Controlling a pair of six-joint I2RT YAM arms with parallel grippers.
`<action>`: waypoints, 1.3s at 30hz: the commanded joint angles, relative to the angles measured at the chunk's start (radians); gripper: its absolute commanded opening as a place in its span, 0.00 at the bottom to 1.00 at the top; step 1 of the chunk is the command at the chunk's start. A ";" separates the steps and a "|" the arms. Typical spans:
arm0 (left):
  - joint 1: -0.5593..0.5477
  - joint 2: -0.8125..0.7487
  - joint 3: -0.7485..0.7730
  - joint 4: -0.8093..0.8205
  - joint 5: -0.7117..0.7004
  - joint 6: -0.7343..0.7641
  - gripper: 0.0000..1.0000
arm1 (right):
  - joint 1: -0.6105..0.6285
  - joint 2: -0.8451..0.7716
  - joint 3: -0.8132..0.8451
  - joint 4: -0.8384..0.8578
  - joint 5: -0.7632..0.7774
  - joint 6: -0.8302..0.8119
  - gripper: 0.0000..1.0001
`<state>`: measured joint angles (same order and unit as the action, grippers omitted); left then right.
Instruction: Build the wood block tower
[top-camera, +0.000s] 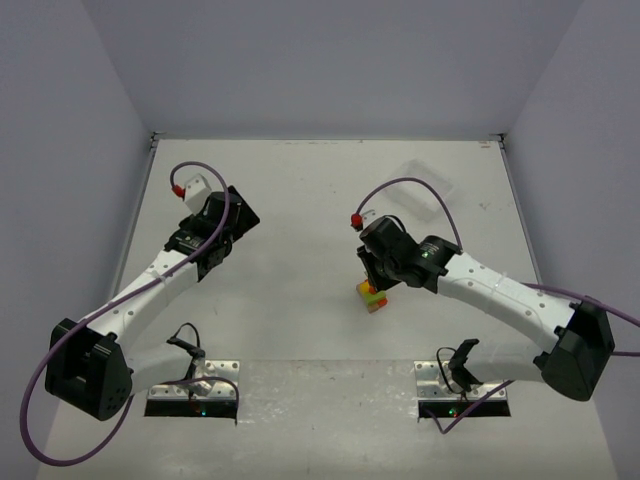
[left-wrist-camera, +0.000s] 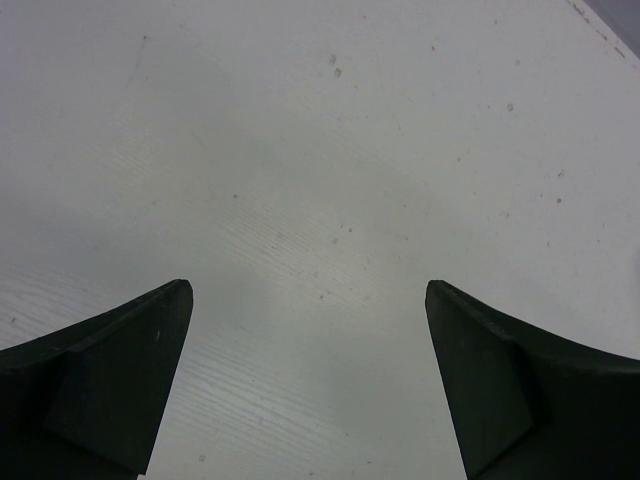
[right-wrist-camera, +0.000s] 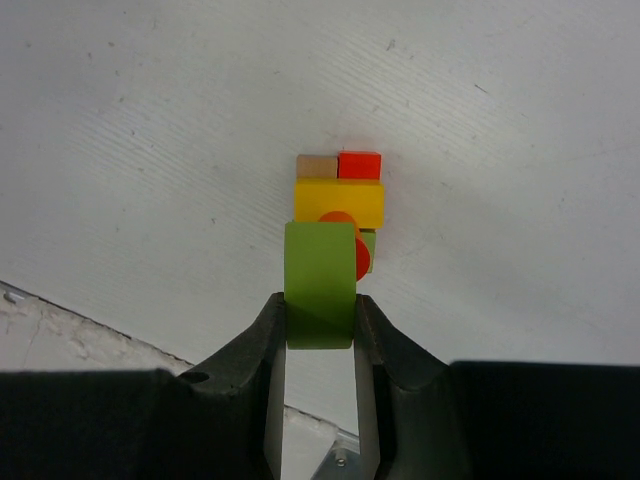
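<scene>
The wood block tower (top-camera: 372, 297) is a small multicolour stack on the table under my right gripper. In the right wrist view a tan block (right-wrist-camera: 315, 166) and a red block (right-wrist-camera: 359, 165) sit at the far end, then a yellow block (right-wrist-camera: 339, 201) and an orange round piece (right-wrist-camera: 352, 240). My right gripper (right-wrist-camera: 320, 312) is shut on a green block (right-wrist-camera: 319, 285), held over the stack. My left gripper (left-wrist-camera: 308, 300) is open and empty over bare table, far left of the tower (top-camera: 215, 225).
A clear plastic tray (top-camera: 425, 188) lies at the back right of the table. Two metal mounting plates (top-camera: 195, 390) sit at the near edge. Grey walls close in the table on three sides.
</scene>
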<state>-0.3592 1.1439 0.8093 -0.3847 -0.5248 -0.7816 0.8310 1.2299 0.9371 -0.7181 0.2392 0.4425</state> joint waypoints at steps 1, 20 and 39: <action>0.003 -0.007 -0.007 0.040 0.006 0.018 1.00 | -0.001 0.003 0.009 0.031 -0.007 -0.065 0.20; 0.003 -0.016 -0.013 0.043 0.022 0.019 1.00 | -0.001 0.031 -0.017 0.051 0.051 -0.001 0.22; 0.003 -0.018 -0.015 0.044 0.017 0.017 1.00 | -0.001 0.056 -0.037 0.065 0.079 0.024 0.24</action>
<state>-0.3592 1.1435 0.7998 -0.3824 -0.5041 -0.7677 0.8310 1.2855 0.8990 -0.6816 0.2882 0.4526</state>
